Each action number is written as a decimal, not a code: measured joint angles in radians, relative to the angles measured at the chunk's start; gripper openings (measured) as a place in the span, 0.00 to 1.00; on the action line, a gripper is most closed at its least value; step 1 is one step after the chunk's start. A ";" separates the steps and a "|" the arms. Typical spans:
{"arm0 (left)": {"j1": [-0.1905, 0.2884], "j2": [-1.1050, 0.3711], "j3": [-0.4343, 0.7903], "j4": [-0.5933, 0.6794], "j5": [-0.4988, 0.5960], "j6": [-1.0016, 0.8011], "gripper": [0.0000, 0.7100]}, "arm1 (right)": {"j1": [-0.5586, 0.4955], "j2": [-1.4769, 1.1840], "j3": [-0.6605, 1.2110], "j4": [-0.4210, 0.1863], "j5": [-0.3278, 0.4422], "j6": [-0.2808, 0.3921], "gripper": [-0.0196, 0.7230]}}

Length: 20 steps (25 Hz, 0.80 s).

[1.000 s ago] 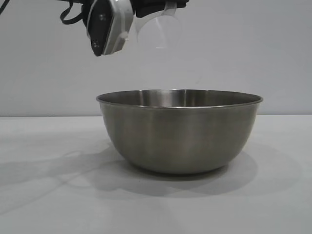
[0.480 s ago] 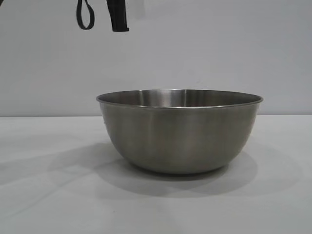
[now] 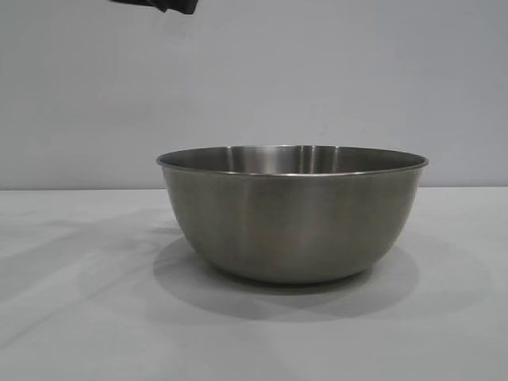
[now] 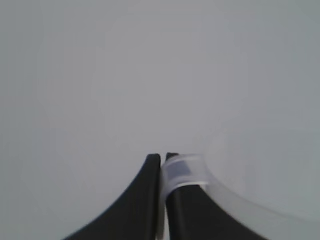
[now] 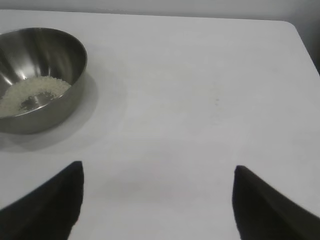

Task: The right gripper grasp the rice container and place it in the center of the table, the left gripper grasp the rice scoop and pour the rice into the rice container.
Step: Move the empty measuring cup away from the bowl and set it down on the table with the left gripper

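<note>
Pinching rice scoop (image 4: 235, 195) handle: left gripper (image 4: 163, 165) fingers closed.

Even, bright overhead light; soft shadow under rice container (image 3: 292, 214) on counter (image 3: 79, 317); left wrist view blurred, near-featureless grey.

Steel rice container (image 3: 292, 214) upright on white table (image 3: 79, 317), rice (image 5: 30, 92) heaped inside, clear rice scoop (image 4: 225, 175) aloft

No text, label, brand, number or sign can be read on anything in these views.
</note>
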 joint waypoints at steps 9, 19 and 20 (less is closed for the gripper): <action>0.014 0.000 0.203 -0.042 0.000 -0.236 0.00 | 0.000 0.000 0.000 0.000 0.000 0.000 0.78; 0.078 0.122 0.256 0.068 0.000 -0.412 0.00 | 0.000 0.000 0.000 0.000 0.000 0.000 0.78; 0.078 0.134 0.256 0.075 0.000 -0.414 0.00 | 0.000 0.000 0.000 0.002 0.000 0.000 0.78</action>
